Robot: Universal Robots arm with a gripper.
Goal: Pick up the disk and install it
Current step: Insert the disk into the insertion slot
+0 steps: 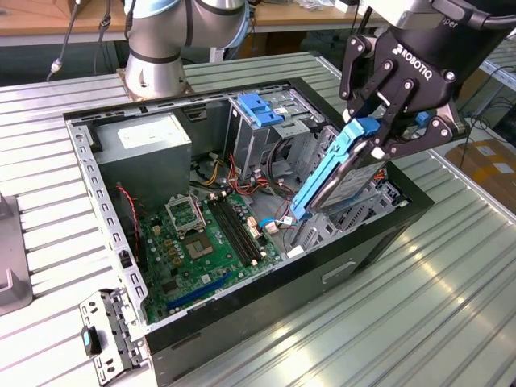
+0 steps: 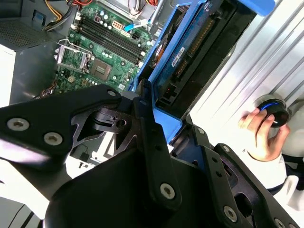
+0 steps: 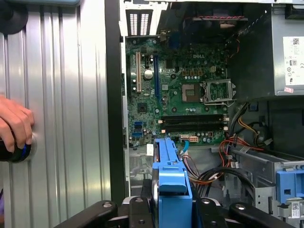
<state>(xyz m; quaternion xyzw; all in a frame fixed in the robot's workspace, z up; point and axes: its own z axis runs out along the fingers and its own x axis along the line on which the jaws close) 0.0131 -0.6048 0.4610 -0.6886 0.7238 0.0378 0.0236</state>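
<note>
The disk (image 1: 334, 173) is a dark drive in a bright blue carrier. It hangs tilted, its lower end dipping into the open computer case (image 1: 379, 242) near the metal drive cage on the exterior view's right. My gripper (image 1: 372, 137) is shut on the disk's upper end, one black finger on each side. In the second wrist view the disk (image 2: 190, 61) runs away from the gripper (image 2: 164, 114) towards the case interior. The first wrist view looks along the carrier's blue edge (image 3: 172, 175) above the motherboard (image 3: 185, 90).
Inside the case are a grey power supply (image 1: 149, 149), a light-blue latch piece on a metal cage (image 1: 262, 109) and loose cables (image 3: 228, 156). A person's hand (image 2: 259, 128) rests on a round knob on the ribbed metal table (image 1: 419, 306). A loose metal bracket (image 1: 109, 330) lies beside the case's corner.
</note>
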